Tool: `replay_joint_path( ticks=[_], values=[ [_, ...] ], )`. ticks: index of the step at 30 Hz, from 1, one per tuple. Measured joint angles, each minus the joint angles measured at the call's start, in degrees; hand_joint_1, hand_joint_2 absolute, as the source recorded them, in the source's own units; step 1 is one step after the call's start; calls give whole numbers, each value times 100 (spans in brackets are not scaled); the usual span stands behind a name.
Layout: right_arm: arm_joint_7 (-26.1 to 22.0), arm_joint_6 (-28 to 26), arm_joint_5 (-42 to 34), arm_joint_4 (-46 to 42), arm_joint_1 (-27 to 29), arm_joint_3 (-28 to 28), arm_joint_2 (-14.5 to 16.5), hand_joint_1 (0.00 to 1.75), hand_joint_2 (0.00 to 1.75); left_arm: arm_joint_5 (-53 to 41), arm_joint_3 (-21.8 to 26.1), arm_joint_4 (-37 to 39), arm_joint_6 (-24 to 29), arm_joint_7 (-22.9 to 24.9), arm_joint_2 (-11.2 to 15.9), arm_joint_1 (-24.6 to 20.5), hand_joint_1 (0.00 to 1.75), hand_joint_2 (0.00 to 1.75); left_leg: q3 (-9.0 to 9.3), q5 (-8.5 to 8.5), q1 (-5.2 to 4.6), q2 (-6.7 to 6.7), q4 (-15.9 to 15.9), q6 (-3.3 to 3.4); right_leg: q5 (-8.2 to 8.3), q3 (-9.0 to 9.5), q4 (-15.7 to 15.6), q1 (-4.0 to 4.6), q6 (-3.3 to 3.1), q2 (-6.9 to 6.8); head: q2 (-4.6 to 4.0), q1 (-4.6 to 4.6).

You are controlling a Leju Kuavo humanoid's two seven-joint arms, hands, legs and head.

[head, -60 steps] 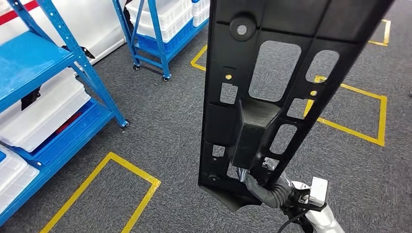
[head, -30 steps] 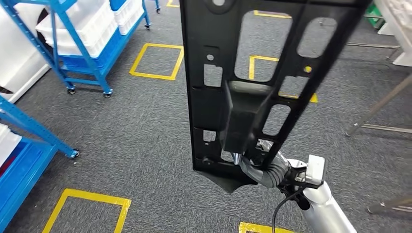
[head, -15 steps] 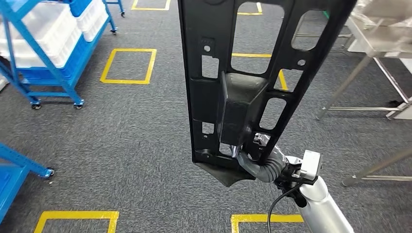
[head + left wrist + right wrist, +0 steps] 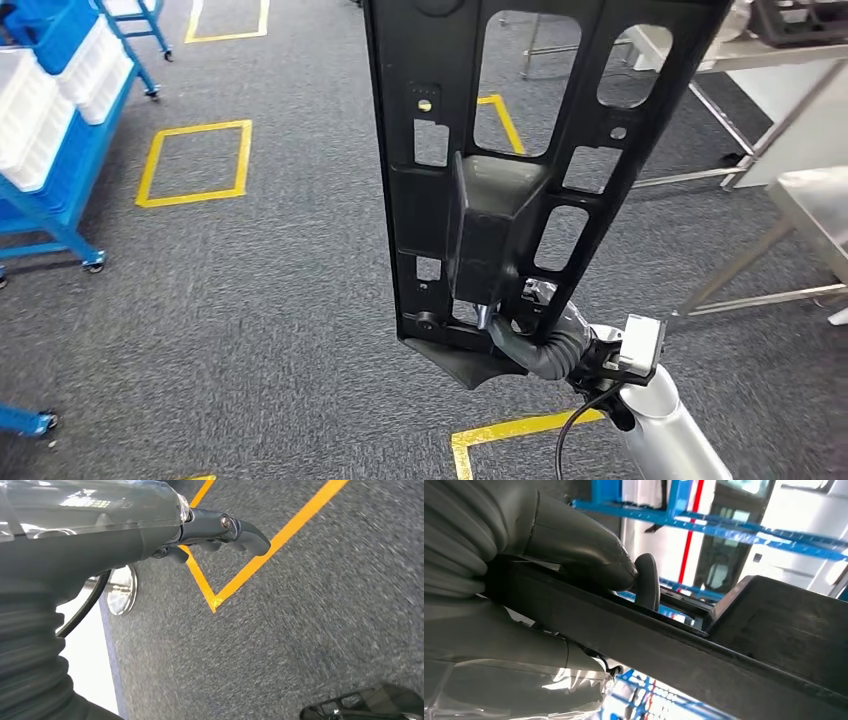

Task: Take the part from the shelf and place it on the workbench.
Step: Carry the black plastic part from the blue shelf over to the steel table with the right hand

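lower centre of the head view, the right hand (image 4: 530, 335) grips the bottom edge of the black part (image 4: 480, 150), which stands upright and runs off the frame's top. up close in the right wrist view, the thumb (image 4: 589, 550) presses one face of the part's edge (image 4: 674, 650), fingers clamped on the other face. left hand (image 4: 150, 530) hangs over grey carpet (image 4: 310, 630) and a yellow floor line (image 4: 260, 555), fingers curled, holding nothing. workbench (image 4: 760, 50) upper right, blue shelf (image 4: 50, 130) upper left.
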Motion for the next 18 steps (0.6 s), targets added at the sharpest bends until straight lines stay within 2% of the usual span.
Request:
replay_joint_path(
  ticks=[1, 3, 5, 6, 7, 9, 10, 11, 13, 14, 15, 16, 17, 18],
  values=[
    [1, 0, 2, 0, 4, 2, 0, 175, 175, 1, 0, 0, -1, 1, 0, 7, 0, 175, 12, 94, 0, -6, -60, 12, 1, 1, 5, 6, -1, 63, 0, 0],
    [1, 0, 2, -1, 5, 3, 0, 175, 175, 1, 0, 0, -1, 1, 0, 7, 0, 175, 273, 469, 0, -101, -675, 47, -2, 3, 25, 7, 6, 189, 0, 0],
    [0, -1, 3, -1, 2, 4, -1, 175, 175, -1, 0, 0, 0, 1, 0, 8, 0, 175, 575, 757, 16, -409, -1392, 91, -5, -18, 59, 4, 39, 321, 0, 1],
    [2, -2, 3, -1, 1, 5, -2, 175, 175, -2, 0, -1, 1, -3, 0, 6, 0, 175, 659, 813, 19, -521, -1594, 109, 1, -41, 69, -4, 69, 383, 0, 1],
    [4, -4, 4, -1, 3, 5, -2, 175, 175, -6, -1, -1, 3, -20, 0, 2, 0, 175, 686, 810, 13, -571, -1664, 132, 15, -63, 67, -18, 110, 448, 0, 0],
    [17, -18, 4, -8, 14, 5, 1, 175, 175, -30, -3, -2, 19, -91, -2, -10, 0, 175, 710, 850, 10, -434, -1718, 197, 50, -93, 38, -38, 191, 562, 0, 0],
    [25, -33, 1, -13, 21, 3, 2, 175, 175, -54, -6, -2, 27, -137, -3, -16, 0, 175, 723, 879, 15, -360, -1759, 240, 26, -115, 66, -31, 218, 501, 0, 0],
    [34, -55, -5, -18, 28, 2, 4, 175, 175, -88, -13, -2, 34, -174, -5, -21, 0, 175, 734, 908, 25, -280, -1802, 276, -60, -177, 187, -17, 234, 360, 0, 1],
    [48, -112, -17, -24, 59, -1, 14, 175, 175, -176, -35, -2, 25, -197, -6, -28, 0, 175, 741, 929, 10, -122, -1842, 322, -412, -459, 801, -4, 257, -16, 0, 1],
    [50, -152, -21, -27, 99, -1, 20, 175, 175, -230, -49, -2, 6, -175, -4, -24, 0, 175, 738, 926, -2, -40, -1841, 332, -591, -637, 1195, -13, 273, -118, 0, 0],
    [49, -191, -21, -34, 160, -2, 27, 175, 175, -283, -61, -2, -21, -134, 0, -16, 0, 175, 736, 919, -11, 39, -1839, 336, -699, -772, 1504, -25, 288, -161, 0, 0],
    [46, -230, -19, -44, 233, -3, 30, 175, 175, -334, -74, -2, -56, -80, 6, -9, 0, 175, 735, 912, -15, 115, -1837, 336, -701, -812, 1620, -37, 300, -179, 0, 1],
    [45, -266, -13, -58, 304, -4, 31, 175, 175, -381, -88, -2, -92, -19, 13, -6, 0, 175, 737, 902, -17, 187, -1833, 332, -599, -733, 1501, -45, 306, -203, 0, 0],
    [46, -288, -6, -76, 365, -5, 31, 175, 175, -412, -104, -2, -128, 39, 19, -4, 0, 175, 743, 890, -18, 256, -1828, 322, -425, -538, 1161, -48, 302, -260, 0, 0]
  ],
)
